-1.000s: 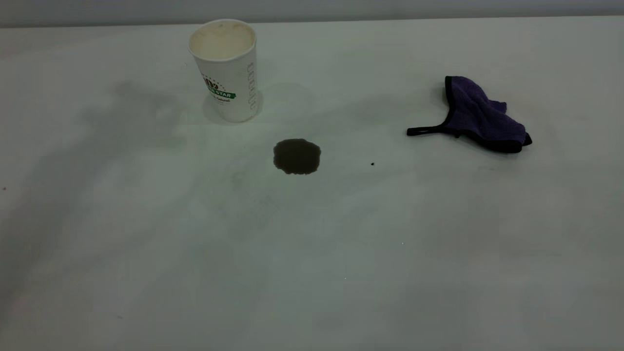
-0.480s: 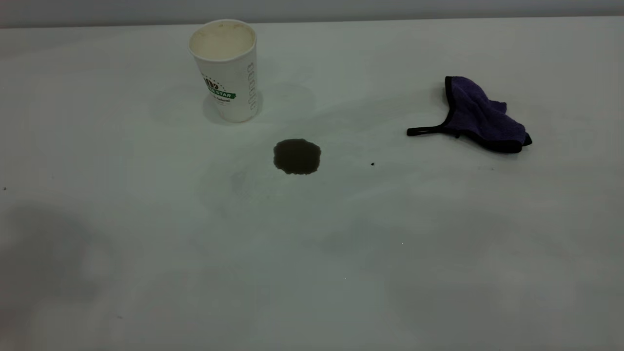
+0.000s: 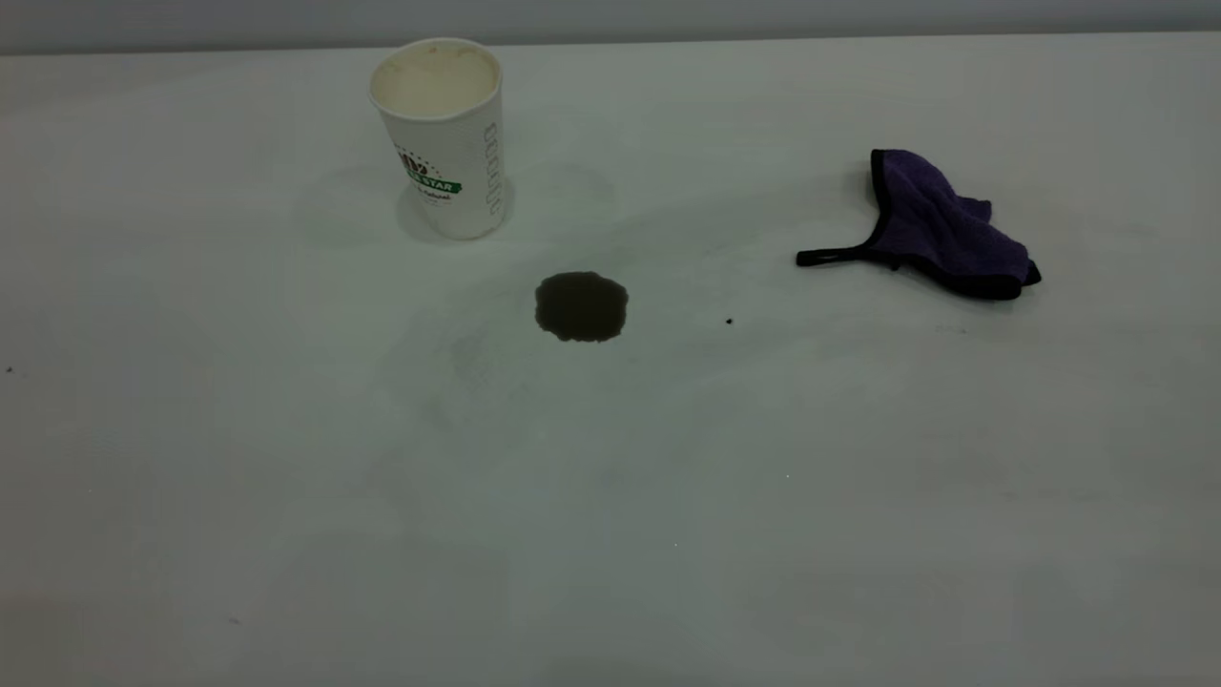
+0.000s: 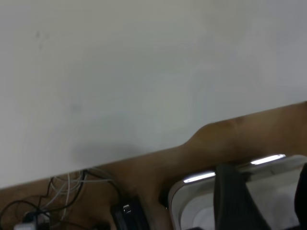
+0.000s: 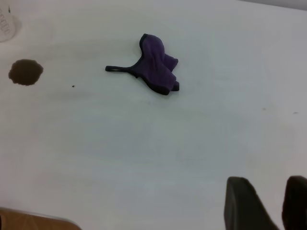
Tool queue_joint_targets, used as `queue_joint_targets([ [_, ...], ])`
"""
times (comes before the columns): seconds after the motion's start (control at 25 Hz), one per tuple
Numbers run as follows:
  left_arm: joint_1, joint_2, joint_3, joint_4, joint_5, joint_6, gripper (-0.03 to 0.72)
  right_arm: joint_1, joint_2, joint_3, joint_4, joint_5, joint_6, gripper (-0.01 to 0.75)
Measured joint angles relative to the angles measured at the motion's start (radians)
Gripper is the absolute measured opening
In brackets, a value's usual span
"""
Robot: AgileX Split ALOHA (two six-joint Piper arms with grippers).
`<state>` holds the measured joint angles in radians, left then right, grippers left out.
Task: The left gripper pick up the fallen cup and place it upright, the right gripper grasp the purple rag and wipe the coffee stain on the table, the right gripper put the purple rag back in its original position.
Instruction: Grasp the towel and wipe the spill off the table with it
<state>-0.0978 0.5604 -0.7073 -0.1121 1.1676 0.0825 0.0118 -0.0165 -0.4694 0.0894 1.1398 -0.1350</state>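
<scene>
The cup [image 3: 442,134] stands upright on the table [image 3: 610,496], toward the far edge on my left side, its cream inside open to view and its green band facing the outside camera. In my right wrist view only a sliver of the cup's side [image 5: 5,24] shows at the frame's border. Nearer than the cup and a little to its right lies the coffee stain [image 3: 581,305], a roundish dark brown puddle, apart from the cup's base; my right wrist camera sees it too [image 5: 25,72]. A tiny black speck [image 3: 729,322] sits on the white surface between the stain and the purple rag [image 3: 930,229]. The rag lies bunched on my right side of the table, well apart from the stain, its thin black loop strap [image 3: 832,256] stretched out flat toward the stain; nothing touches it [image 5: 157,64]. My right gripper [image 5: 273,203] hangs above bare tabletop, well short of the rag, its two dark fingers parted with a gap between them and nothing held. My left gripper [image 4: 268,201] is back over the table's edge, above a brown floor with cables [image 4: 67,191] and a white bin-like object [image 4: 201,206]; its fingers stand apart and hold nothing.
</scene>
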Motion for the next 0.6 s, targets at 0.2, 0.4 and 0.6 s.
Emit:
queue_joint_targets([
  [0.2, 0.100, -0.231, 0.129, 0.004, -0.005, 0.003, 0.382, 0.000, 0.000, 0.000, 0.000, 0.000, 0.000, 0.238],
  [0.4, 0.118, -0.372, 0.184, 0.049, -0.005, 0.004, 0.382, 0.000, 0.000, 0.000, 0.000, 0.000, 0.000, 0.238],
  [0.6, 0.113, -0.459, 0.206, 0.062, -0.031, 0.005, 0.382, 0.000, 0.000, 0.000, 0.000, 0.000, 0.000, 0.238],
])
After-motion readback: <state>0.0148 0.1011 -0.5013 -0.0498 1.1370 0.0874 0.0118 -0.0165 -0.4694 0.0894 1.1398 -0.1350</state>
